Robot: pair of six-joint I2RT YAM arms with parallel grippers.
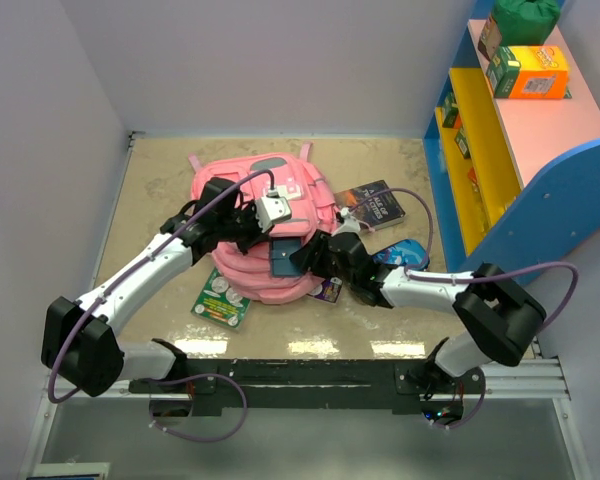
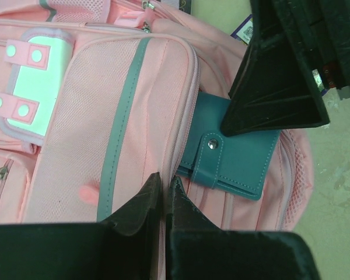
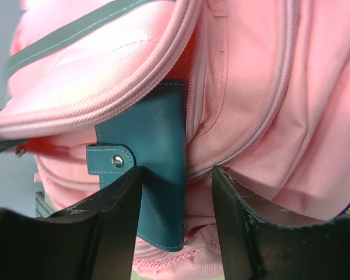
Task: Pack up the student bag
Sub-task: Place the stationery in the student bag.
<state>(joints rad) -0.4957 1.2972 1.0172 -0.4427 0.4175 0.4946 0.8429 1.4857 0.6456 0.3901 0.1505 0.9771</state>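
We log the student bag (image 1: 225, 172) lying flat in the middle of the table (image 1: 150, 190), front panel up. At the bag's front pocket edge, the left gripper (image 2: 163, 178) is clenched on a fold of the pink fabric. A teal wallet (image 3: 157, 122) sticks partway out of the bag's opening under that pocket. At the bag's near-right side, the right gripper (image 3: 176, 172) has its jaws apart, straddling the wallet's free edge, not pinching. A dark book (image 1: 375, 205) lies just right of the bag.
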